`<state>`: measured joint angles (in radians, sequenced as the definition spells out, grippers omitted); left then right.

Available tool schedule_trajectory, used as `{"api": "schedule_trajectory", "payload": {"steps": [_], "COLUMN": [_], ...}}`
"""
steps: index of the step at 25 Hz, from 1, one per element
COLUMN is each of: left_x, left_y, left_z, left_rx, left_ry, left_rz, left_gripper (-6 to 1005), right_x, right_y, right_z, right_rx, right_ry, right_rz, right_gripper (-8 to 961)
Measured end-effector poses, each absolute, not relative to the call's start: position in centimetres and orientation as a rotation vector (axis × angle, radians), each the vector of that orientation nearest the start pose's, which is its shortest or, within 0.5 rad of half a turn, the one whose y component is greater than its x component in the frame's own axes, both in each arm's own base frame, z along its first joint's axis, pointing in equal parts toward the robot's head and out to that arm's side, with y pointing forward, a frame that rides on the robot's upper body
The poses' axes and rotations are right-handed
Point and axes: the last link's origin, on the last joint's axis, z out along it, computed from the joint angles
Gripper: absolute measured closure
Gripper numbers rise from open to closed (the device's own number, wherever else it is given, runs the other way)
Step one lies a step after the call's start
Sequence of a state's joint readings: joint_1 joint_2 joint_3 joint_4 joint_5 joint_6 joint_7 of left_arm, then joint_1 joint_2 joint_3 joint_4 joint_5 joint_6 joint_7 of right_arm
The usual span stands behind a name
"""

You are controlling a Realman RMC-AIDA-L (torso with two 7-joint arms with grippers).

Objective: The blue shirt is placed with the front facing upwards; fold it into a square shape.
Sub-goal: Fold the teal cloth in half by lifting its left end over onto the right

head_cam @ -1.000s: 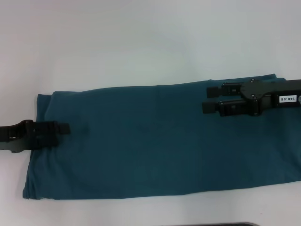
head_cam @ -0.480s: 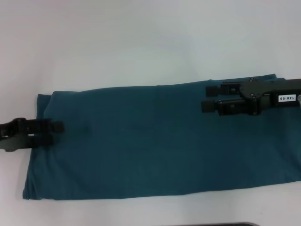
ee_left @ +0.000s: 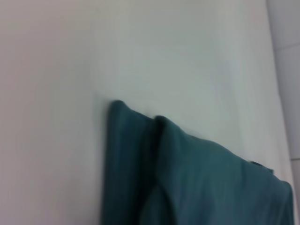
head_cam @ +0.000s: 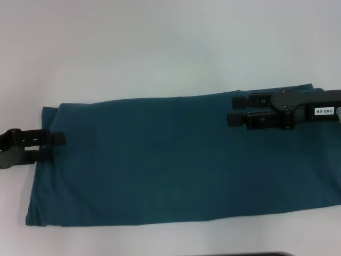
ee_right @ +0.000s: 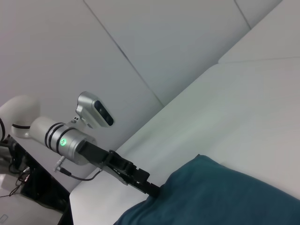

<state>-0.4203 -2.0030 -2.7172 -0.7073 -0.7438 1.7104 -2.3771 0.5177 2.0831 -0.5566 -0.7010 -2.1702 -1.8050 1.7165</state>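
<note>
The soft, limp dark teal-blue cotton shirt, folded into a long band, lies on the white counter; grip it at an end edge, where the left tool sits open, while the right tool hovers wide.

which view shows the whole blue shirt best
The head view: the blue shirt lies as a long folded band, nearly complete. The left wrist view shows only one layered end, the right wrist view one end by the left gripper.

White table, plain matte top. On it: the blue shirt, folded into a long band lying flat, crosswise, near front edge.
</note>
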Motion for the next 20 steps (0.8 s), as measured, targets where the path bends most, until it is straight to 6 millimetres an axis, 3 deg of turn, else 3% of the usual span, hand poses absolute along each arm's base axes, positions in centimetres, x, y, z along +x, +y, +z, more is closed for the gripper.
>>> {"api": "schedule_trajectory", "payload": {"steps": [15, 20], "left_x": [-35.3, -35.1], "left_y": [26.8, 26.6], "left_z": [4.0, 5.3], "left_rx": [2.189, 2.21], "left_ry": [2.363, 2.348], "left_rz": [0.483, 0.531], "left_gripper": [247, 247], "right_x": [26.5, 26.5], "right_y": [29.7, 29.7], "right_z": [1.1, 1.0], "right_rx": [-2.806, -2.807], "right_ry": [1.149, 1.15], "right_rz": [0.791, 0.792], "right_gripper": [145, 145]}}
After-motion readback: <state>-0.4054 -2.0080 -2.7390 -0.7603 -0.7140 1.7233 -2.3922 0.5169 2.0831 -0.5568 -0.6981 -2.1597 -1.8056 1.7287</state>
